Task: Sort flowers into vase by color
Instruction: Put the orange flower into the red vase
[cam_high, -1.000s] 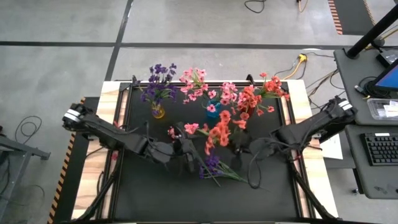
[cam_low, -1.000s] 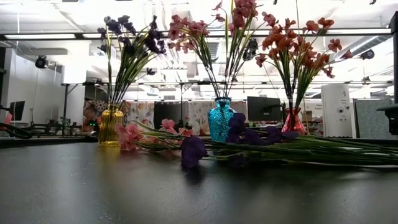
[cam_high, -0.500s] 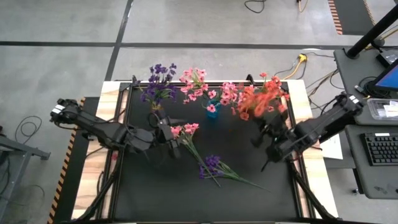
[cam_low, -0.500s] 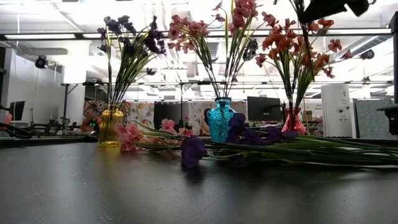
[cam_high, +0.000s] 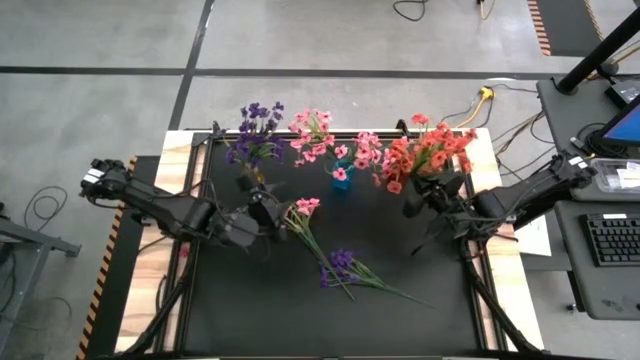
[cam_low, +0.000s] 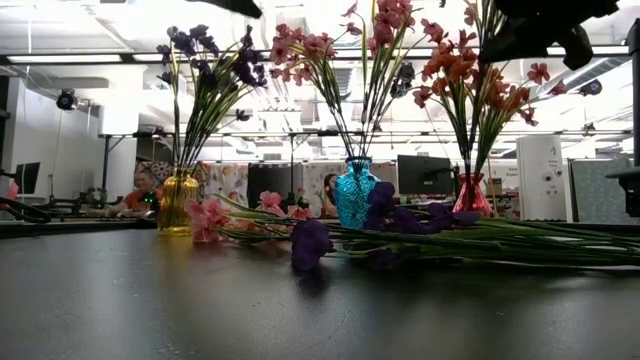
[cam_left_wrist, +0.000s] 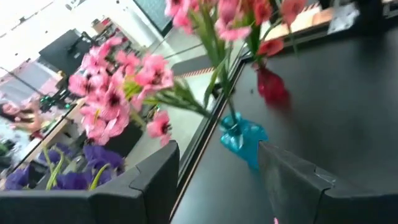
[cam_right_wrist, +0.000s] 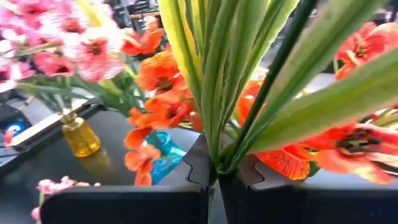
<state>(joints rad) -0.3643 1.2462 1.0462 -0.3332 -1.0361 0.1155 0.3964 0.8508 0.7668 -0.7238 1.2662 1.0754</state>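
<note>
My right gripper (cam_high: 434, 198) (cam_right_wrist: 212, 177) is shut on a coral-red flower sprig (cam_high: 432, 152), held up beside the red vase (cam_low: 470, 195) and its red flowers. My left gripper (cam_high: 267, 204) (cam_left_wrist: 217, 155) hangs open and empty above the table, near the yellow vase (cam_low: 178, 203) of purple flowers. A teal vase (cam_low: 354, 192) holds pink flowers. A pink sprig (cam_high: 303, 209) and a purple sprig (cam_high: 341, 262) lie flat on the black mat. My right gripper pinches the sprig's bundle of green stems and leaves (cam_right_wrist: 216, 134) between its two fingers. The fingers come almost level from the table's right side and lie across the stems. The sprig is lifted clear of the table, its blossoms (cam_right_wrist: 163, 93) standing above the fingers.
The three vases stand in a row along the mat's far edge. The loose stems (cam_low: 520, 245) stretch across the mat's middle. Wooden table borders (cam_high: 178, 180) flank the mat. A desk with a keyboard (cam_high: 612, 238) is on the right.
My right gripper has carried the coral-red sprig from the mat's middle toward the right and far edge, rolling its wrist, so the blossoms now stand by the red vase. My left gripper has drawn back toward the left and far edge, still open. The lying sprigs stayed put.
</note>
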